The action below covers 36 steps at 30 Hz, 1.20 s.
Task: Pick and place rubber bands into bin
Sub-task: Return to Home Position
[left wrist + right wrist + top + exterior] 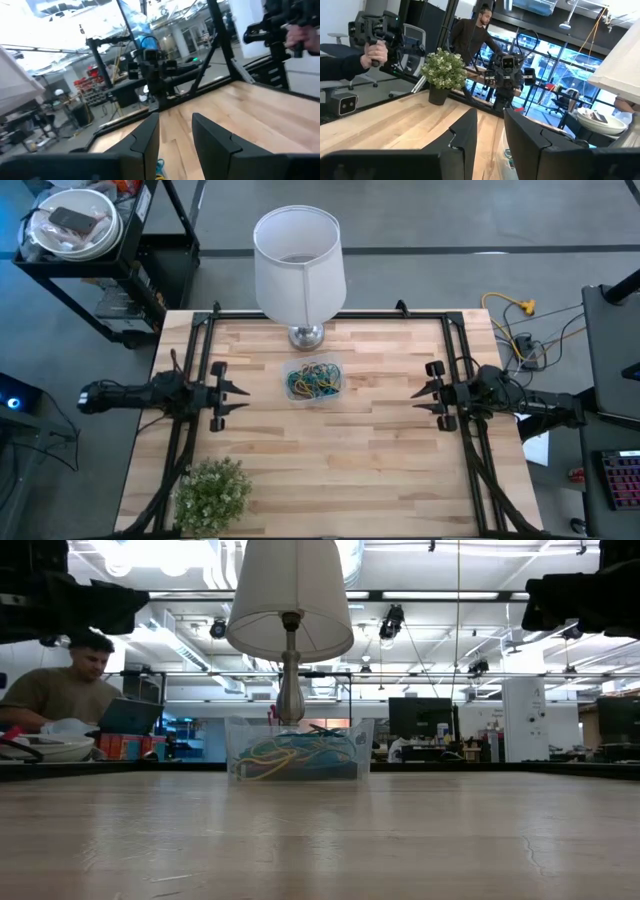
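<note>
The bin [313,381], a small see-through tub, stands at the table's middle, just in front of the lamp's foot. It holds the rubber bands [316,383], a tangle of yellow, blue, green and dark loops [296,754]. My left gripper [243,397] hovers level at the table's left, pointing right toward the bin, open with nothing between its fingers [150,140]. My right gripper [418,399] mirrors it at the table's right, pointing left, also open and empty [492,140]. Both hang well above the tabletop and away from the bin.
A white lamp shade [298,260] on a chrome foot [306,336] stands behind the bin. A potted plant [212,492] sits at the near left corner. People show beyond the table: one seated [70,690], one standing [475,35]. A hand [376,50] holds a device.
</note>
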Available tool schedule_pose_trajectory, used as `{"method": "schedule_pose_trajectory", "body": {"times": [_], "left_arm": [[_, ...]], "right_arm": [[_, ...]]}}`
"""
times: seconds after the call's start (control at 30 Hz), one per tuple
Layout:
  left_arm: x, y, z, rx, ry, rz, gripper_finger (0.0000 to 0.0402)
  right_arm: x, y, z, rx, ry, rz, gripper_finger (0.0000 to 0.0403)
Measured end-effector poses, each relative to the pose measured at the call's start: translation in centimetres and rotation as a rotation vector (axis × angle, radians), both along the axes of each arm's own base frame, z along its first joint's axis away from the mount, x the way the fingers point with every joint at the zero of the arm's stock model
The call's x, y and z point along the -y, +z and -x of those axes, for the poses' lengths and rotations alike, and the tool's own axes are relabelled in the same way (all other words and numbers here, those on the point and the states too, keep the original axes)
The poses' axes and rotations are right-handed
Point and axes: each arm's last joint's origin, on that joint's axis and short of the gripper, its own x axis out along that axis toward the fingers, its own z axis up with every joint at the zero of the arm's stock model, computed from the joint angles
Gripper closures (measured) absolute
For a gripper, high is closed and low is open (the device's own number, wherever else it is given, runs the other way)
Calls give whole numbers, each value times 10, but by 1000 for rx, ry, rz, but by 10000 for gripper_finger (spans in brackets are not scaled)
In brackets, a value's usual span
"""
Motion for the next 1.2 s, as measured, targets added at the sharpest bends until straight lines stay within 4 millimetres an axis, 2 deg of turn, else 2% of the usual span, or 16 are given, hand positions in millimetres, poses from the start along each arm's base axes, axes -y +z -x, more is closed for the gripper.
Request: {"method": "schedule_pose_trajectory", "body": {"times": [0.2,0.37,0.47,1.2], "left_arm": [[-6,-2,0,-20,15,25,301],[-11,-4,0,-43,183,85,301],[-13,-8,0,-77,242,121,301],[-14,-19,-8,-201,265,151,301]], "right_arm": [[0,-1,0,-14,0,-3,307],[4,-3,-1,-44,-147,-72,305],[5,-6,-2,-66,-173,-82,308],[6,-13,-5,-157,-178,-116,318]]}}
